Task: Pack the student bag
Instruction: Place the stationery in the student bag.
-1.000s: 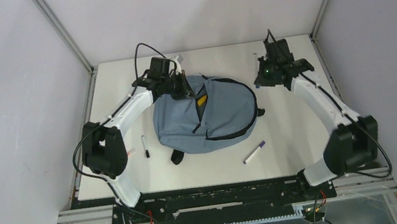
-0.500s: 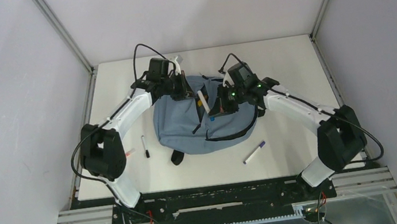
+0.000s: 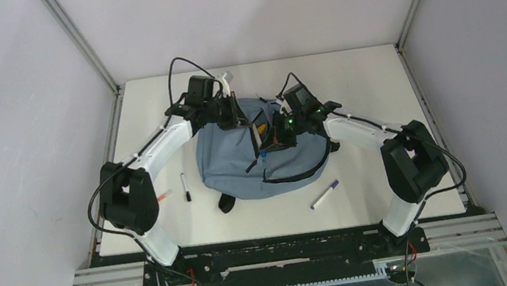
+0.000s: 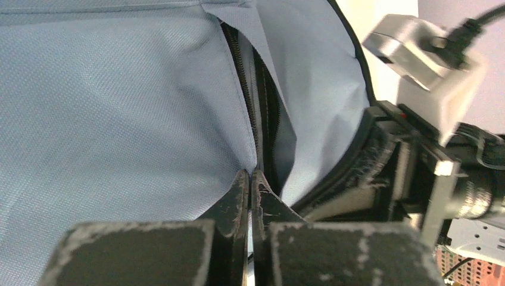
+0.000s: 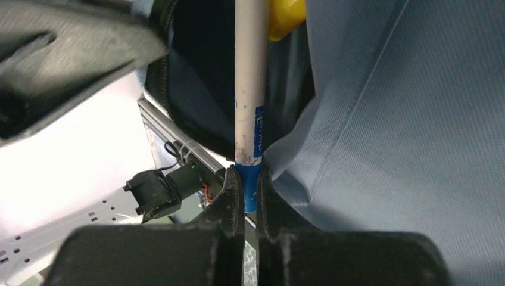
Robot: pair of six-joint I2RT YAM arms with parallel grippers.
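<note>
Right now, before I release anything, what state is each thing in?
student bag: lying flat, zipper open.
left tool: shut on the bag's zipper edge.
right tool: shut on white marker.
white marker: front end inside the bag's opening.
yellow item: inside the bag.
purple marker: loose on the table.
black marker: loose on the table.

My left arm [image 3: 161, 137] and right arm [image 3: 361, 127] are white tubular links joined by chunky black joints, with black cables [image 3: 179, 58] looping from the wrists, a green wrist light [image 3: 290, 118], and black fingers [image 4: 235, 202] scuffed pale grey.
</note>
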